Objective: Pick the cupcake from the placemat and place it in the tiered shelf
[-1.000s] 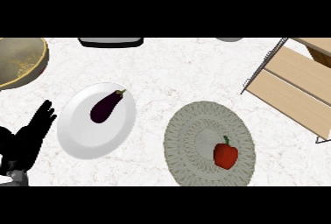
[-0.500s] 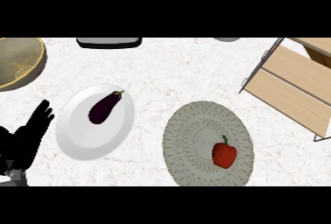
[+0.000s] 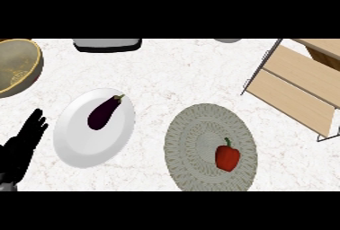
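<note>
nothing on the counter has shifted since the earlier frames, operator; the only hint of change is the left hand, which sits about where it was, perhaps a touch lower.

going from your left: a golden bowl (image 3: pixel 16 65) is cut by the upper left edge. below it the left hand (image 3: pixel 23 146) rests at the left edge, fingers straight and slightly spread, pointing up, holding nothing. just beside it is a white plate (image 3: pixel 83 143) with a purple eggplant (image 3: pixel 104 112) lying on its upper part. at the top edge you see a dark tray (image 3: pixel 106 44), only partly in view. right of centre lies the round woven placemat (image 3: pixel 199 134), and what sits on it is a red bell pepper (image 3: pixel 227 155), toward its lower right. you will find no cupcake on the placemat or anywhere else in view. at the far right stands the tiered shelf (image 3: pixel 292 90), its wooden levels bare where they show. the right hand is out of view.

as for progress: the shelf's visible levels hold nothing, and the only thing on the placemat is the pepper, well apart from the shelf. no hand is near either one.
</note>
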Tool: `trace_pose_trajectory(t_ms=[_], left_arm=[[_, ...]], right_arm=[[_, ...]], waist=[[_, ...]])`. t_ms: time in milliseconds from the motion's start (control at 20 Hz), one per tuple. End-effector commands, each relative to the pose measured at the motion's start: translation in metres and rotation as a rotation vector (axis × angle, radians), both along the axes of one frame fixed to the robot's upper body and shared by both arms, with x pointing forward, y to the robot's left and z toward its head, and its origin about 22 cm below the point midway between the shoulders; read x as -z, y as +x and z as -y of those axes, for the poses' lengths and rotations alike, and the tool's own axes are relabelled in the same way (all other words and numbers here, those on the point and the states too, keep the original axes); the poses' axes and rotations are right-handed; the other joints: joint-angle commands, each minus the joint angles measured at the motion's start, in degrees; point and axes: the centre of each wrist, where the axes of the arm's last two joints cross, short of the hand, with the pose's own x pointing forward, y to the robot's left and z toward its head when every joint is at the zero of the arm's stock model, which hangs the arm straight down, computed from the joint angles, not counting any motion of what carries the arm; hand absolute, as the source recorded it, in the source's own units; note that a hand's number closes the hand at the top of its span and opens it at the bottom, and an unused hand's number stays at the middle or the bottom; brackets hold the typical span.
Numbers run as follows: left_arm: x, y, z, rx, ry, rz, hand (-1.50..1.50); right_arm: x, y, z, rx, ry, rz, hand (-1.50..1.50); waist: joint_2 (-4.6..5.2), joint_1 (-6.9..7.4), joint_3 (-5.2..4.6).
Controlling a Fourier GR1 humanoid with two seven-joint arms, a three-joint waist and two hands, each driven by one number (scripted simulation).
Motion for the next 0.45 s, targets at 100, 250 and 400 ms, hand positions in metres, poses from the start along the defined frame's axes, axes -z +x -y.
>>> trace_pose_trajectory(t_ms=[100,250,400], left_arm=[[0.005,-0.013,-0.003,-0.025,-0.009,-0.008,0.00],[0.006,-0.014,-0.017,-0.066,-0.008,-0.014,0.00],[0.009,-0.028,-0.017,-0.060,0.008,-0.020,0.00]], right_arm=[[-0.021,-0.076,0.027,0.056,0.020,-0.115,-1.50],[-0.022,-0.105,0.041,0.023,0.011,-0.115,-1.50],[-0.033,-0.137,0.058,0.018,-0.013,-0.113,-1.50]], waist=[[-0.60,-2.12,0.02],[-0.85,-3.70,-0.01],[-1.19,-4.40,0.02]])
